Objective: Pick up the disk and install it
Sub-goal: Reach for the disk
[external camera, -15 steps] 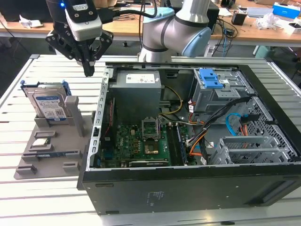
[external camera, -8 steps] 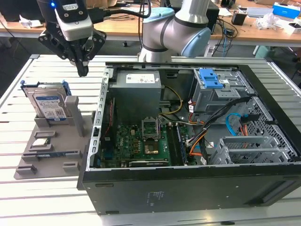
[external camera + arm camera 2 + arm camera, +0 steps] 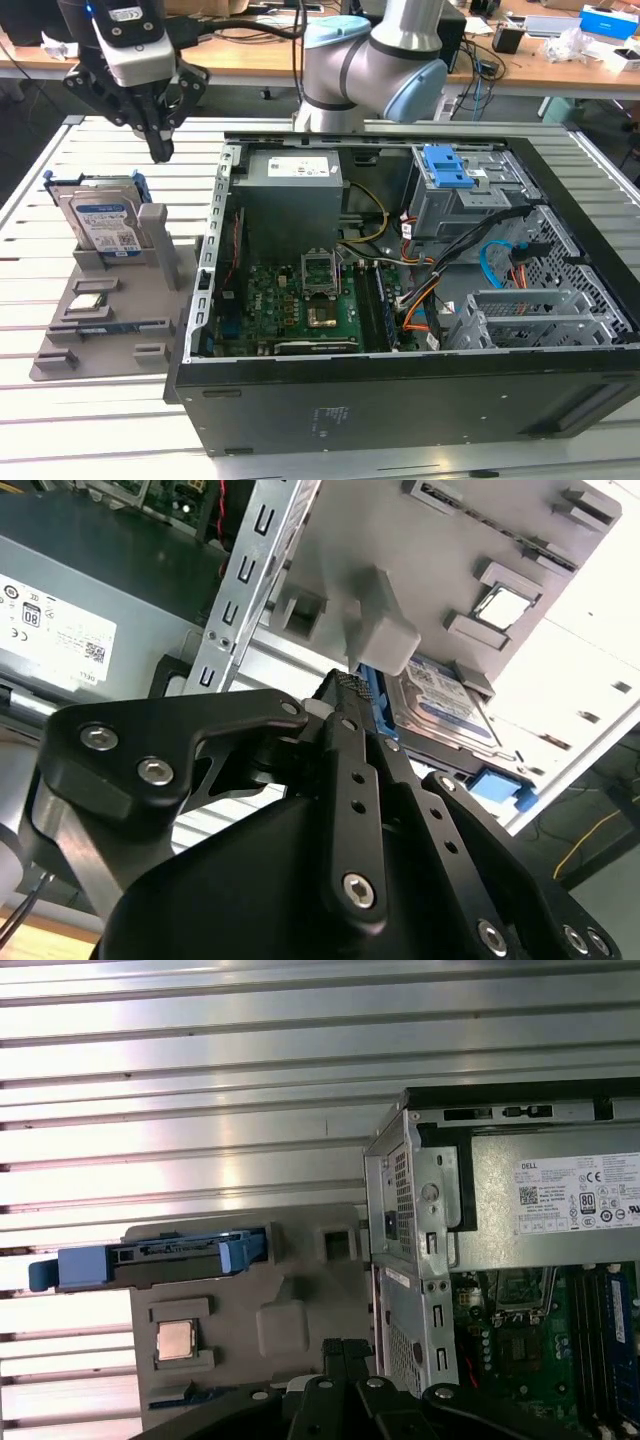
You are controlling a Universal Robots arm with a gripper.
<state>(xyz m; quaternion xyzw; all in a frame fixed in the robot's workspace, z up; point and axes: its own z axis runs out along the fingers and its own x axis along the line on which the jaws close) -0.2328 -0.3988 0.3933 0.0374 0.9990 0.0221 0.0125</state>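
Exterior view, starting at its left: we see the disk (image 3: 100,222) standing on edge in a slot of the grey holder (image 3: 150,290), with its labelled face toward the camera and blue rails along its sides. Lower on the same holder lies the small square processor chip (image 3: 88,303). Above the disk, a little toward the exterior view's right, hangs the gripper (image 3: 160,150). It is clear of the disk, and its jaws are pressed together with nothing between them. We find the same pinched tips in the second wrist view, with the disk lying beyond them. Just beside the holder, further right, the open computer case (image 3: 400,400) sits on the slatted metal table (image 3: 80,430). Inside it we see the power supply (image 3: 290,175), the motherboard (image 3: 300,300) and, furthest right, the grey drive cage (image 3: 470,205) with its blue latch (image 3: 445,165).
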